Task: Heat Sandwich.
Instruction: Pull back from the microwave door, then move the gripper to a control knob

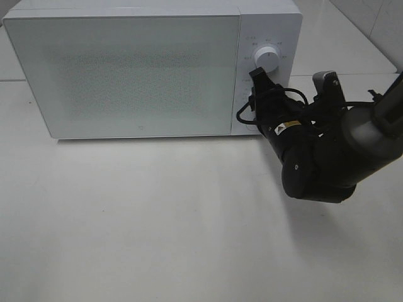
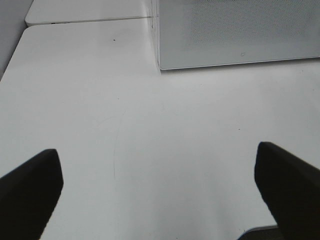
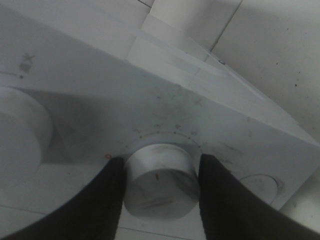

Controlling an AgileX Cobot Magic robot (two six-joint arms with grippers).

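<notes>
Clamping right jaws squarely on the round white plastic microwave knob (image 3: 160,184), needing slow, slip-free turning; left jaws wide apart.

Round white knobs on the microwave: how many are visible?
2: the upper round white knob is free; the lower round white knob is gripped by the right end effector.

One microwave (image 1: 126,75), two knobs (image 3: 160,187) (image 3: 20,135), two pincers (image 2: 160,185) (image 3: 160,167)
</notes>
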